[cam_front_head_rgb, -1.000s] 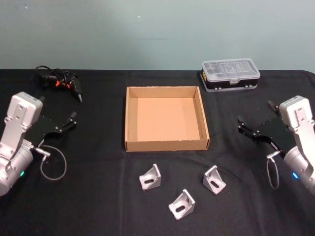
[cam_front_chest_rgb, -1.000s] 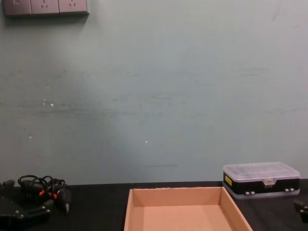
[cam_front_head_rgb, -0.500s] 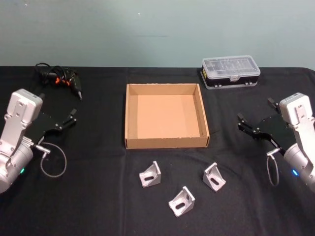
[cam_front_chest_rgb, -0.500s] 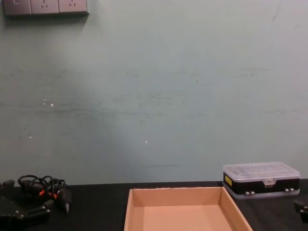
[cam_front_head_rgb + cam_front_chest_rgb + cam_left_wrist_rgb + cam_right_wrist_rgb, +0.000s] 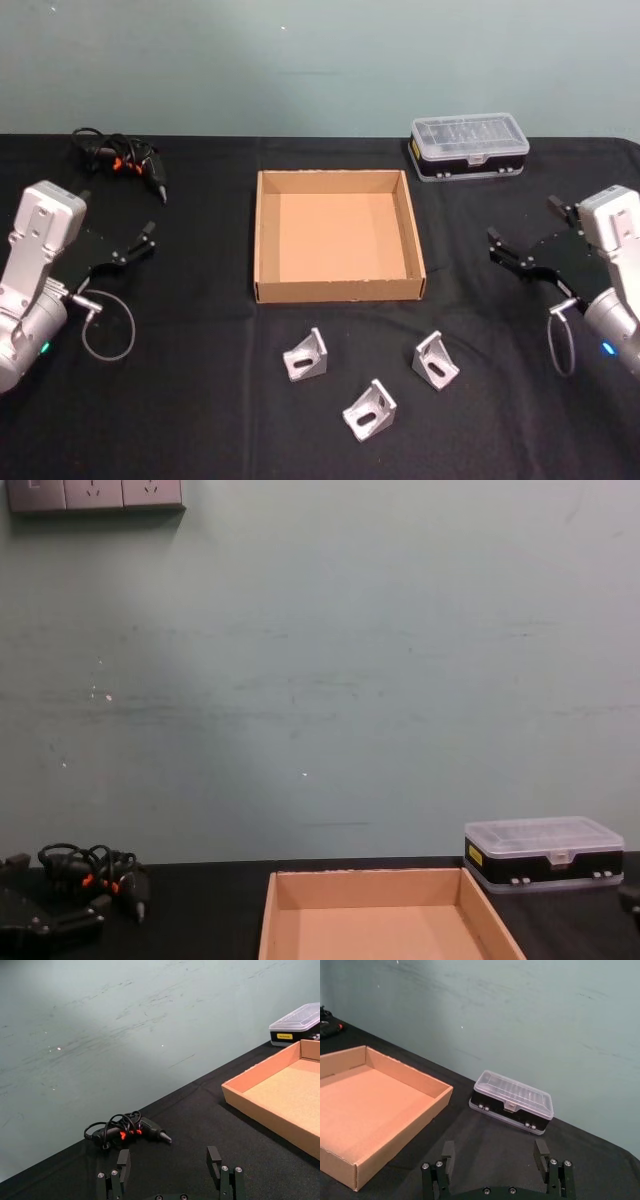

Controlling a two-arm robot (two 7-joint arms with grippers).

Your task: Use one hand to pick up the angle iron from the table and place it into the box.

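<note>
At far left, the left hand (image 5: 137,244) hovers over the black tabletop (image 5: 200,400), fingers spread wide, holding nothing. In the centre sits the tan cardboard box (image 5: 335,291). Three angle irons (image 5: 370,411) lie near its front wall. At far right, the right hand (image 5: 521,220) is wide open, also empty.

I see a clear-lidded plastic case (image 5: 468,148) far right. A black corded tool (image 5: 122,160) lies far left.

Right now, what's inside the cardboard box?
Nothing I can see: the cardboard box shows just its bare tan floor, though its near wall may cover a thin strip. The three angle irons lie on the table in front.
</note>
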